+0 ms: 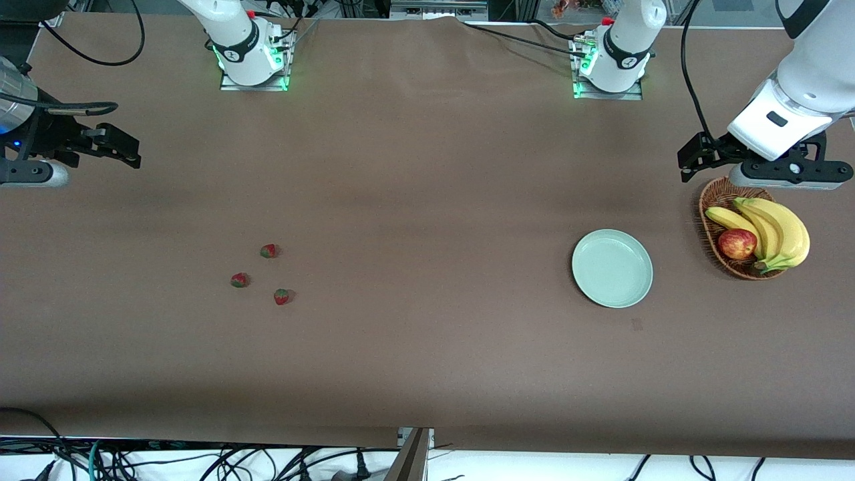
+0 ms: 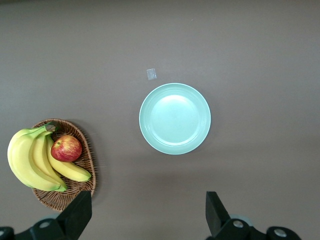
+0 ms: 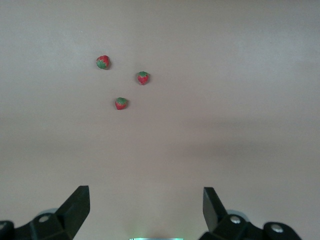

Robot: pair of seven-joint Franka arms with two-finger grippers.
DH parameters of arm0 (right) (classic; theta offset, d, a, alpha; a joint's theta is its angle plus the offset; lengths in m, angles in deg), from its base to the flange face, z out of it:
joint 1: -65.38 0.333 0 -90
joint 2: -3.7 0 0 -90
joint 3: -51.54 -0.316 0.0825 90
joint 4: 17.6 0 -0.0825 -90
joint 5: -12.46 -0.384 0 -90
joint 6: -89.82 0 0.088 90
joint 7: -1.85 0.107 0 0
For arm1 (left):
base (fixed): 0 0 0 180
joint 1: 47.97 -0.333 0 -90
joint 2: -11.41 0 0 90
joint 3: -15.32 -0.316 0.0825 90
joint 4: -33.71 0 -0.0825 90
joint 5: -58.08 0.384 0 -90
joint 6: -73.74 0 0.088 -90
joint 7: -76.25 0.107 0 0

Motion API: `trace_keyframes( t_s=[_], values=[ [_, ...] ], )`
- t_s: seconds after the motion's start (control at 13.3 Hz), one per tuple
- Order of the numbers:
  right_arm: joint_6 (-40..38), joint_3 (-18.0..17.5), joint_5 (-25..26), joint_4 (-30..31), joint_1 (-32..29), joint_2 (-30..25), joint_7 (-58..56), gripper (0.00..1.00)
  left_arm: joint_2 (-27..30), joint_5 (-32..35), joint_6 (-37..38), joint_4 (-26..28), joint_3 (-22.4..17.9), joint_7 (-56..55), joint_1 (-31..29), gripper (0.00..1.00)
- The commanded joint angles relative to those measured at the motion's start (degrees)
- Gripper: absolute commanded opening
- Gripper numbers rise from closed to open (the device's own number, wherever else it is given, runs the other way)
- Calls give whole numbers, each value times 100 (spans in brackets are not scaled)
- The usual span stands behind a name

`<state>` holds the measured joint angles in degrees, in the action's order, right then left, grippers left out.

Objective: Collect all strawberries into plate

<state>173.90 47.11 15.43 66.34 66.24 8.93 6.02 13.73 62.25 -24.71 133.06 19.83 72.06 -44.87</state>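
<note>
The strawberries (image 1: 281, 296) lie well apart from the wide-open, empty right gripper (image 3: 145, 210); the left gripper (image 2: 148, 216), equally spread, waits near the plate (image 1: 612, 268); tiny berries could slip sideways from a pinch.

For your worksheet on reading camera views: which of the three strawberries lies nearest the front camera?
The strawberry lowest in the front view, toward the plate's end of the cluster; the other two lie higher, so farther away.
</note>
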Motion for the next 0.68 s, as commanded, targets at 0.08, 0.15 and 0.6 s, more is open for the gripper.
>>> trace_keyframes(
  t_s=[0.08, 0.15, 0.6],
  values=[
    [12, -32, 37, -115, -24, 48, 13, 100, 137, -83, 36, 101, -3, -56, 15, 100],
    [21, -32, 37, -124, -24, 48, 31, 100, 138, -83, 36, 101, -3, -56, 15, 100],
    [424, -32, 64, -106, -33, 153, -74, 100, 138, -83, 71, 93, 41, -56, 15, 100]
  ],
)
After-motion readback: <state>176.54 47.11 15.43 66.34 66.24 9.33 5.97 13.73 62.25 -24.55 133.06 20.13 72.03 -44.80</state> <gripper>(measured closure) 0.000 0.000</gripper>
